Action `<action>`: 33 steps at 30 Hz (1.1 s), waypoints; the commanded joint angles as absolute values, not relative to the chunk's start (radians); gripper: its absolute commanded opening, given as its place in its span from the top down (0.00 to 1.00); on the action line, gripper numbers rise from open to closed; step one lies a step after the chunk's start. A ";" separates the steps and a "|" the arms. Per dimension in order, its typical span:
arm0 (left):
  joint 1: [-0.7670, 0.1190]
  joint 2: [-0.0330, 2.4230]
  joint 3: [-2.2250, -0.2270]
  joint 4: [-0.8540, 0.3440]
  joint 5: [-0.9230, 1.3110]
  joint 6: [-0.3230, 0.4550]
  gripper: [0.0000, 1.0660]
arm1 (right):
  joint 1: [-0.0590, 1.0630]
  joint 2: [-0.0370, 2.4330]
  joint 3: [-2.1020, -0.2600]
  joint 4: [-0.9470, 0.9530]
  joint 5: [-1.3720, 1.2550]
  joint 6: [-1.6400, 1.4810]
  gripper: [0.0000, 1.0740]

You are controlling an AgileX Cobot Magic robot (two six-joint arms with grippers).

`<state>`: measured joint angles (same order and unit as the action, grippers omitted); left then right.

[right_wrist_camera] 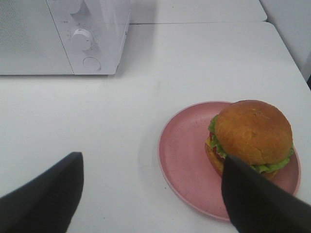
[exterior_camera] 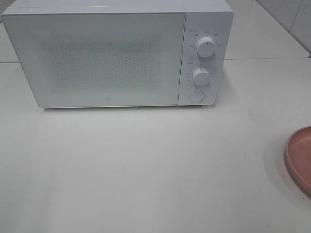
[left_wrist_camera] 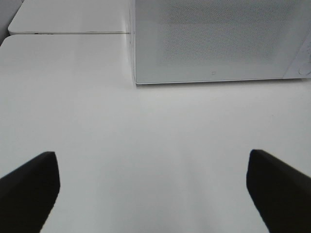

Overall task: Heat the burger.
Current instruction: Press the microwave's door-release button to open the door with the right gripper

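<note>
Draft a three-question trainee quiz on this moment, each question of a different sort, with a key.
1. True or false: the microwave door is shut.
2. The burger sits: A) on top of the microwave; B) on the pink plate; C) between the fingers of a shut gripper.
3. Fill in: the left gripper and the right gripper are both ____ and hold nothing.
Key: 1 true; 2 B; 3 open.
</note>
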<state>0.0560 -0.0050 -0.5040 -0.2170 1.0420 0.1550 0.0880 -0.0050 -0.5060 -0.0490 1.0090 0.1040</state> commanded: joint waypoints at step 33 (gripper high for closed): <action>0.051 -0.025 -0.504 -0.220 1.039 0.152 0.06 | 0.083 0.177 -0.545 -0.047 0.876 0.113 0.32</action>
<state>0.0560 -0.0050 -0.5040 -0.2170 1.0420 0.1550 0.0880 0.1630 -0.5430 -0.0490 0.9180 0.1050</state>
